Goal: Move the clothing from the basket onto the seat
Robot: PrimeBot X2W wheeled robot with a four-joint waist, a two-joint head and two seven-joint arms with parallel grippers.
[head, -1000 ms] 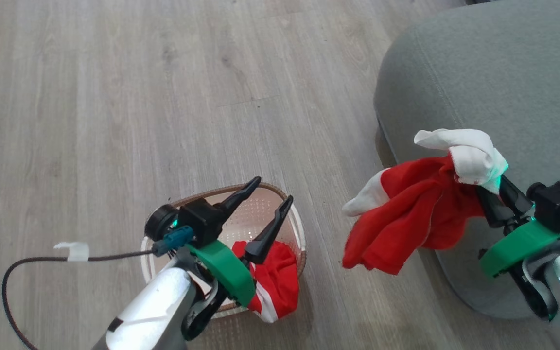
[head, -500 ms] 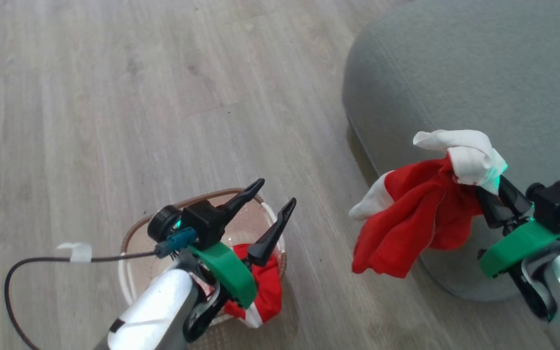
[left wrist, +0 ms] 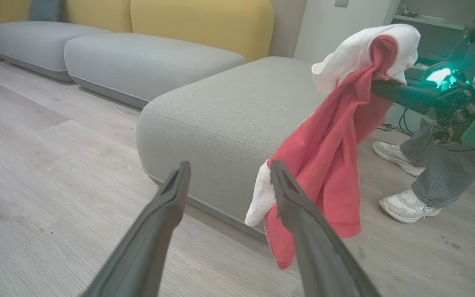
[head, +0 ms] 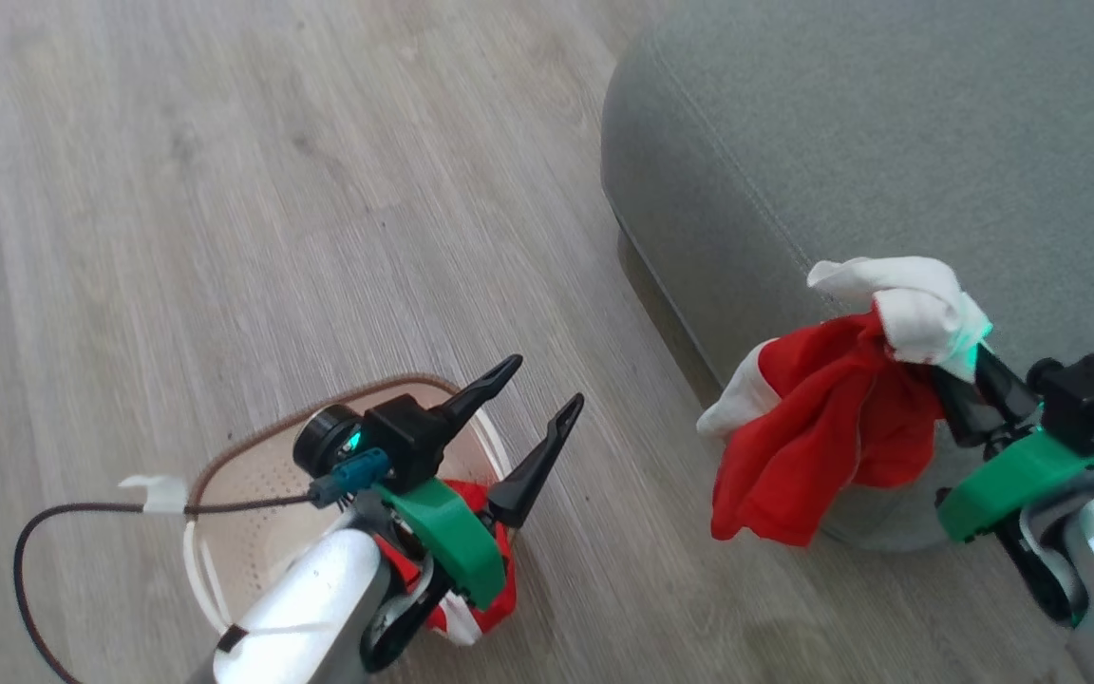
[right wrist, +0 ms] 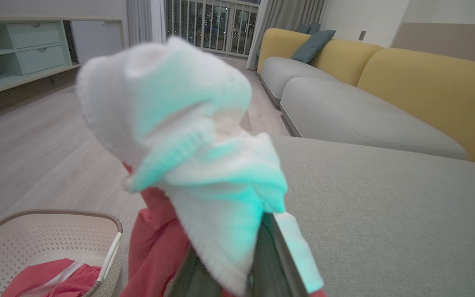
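My right gripper [head: 951, 375] is shut on a red and white piece of clothing [head: 822, 437], which hangs off its fingers beside the near corner of the grey-green seat [head: 889, 142]. The left wrist view has this clothing [left wrist: 328, 156] dangling in front of the seat [left wrist: 221, 107]. Its white part [right wrist: 188, 165] covers my right fingertips. My left gripper [head: 544, 381] is open and holds nothing, above the cream basket [head: 234, 451] on the floor. Another red garment [head: 485, 598] lies in the basket, partly under my left arm, and is seen again as red cloth [right wrist: 52, 276] inside the basket [right wrist: 56, 212].
A person's legs in jeans and white shoes [left wrist: 410, 204] stand beyond the seat's right side. More grey sofa sections [left wrist: 138, 57] with yellow backs line the far wall. A dark cable with white tape [head: 153, 489] trails from my left wrist. Wood floor stretches to the left.
The whole head picture has shifted: seat and basket now sit further left, so the camera has turned toward the seat. Both grippers keep their place and state; the clothing still hangs.
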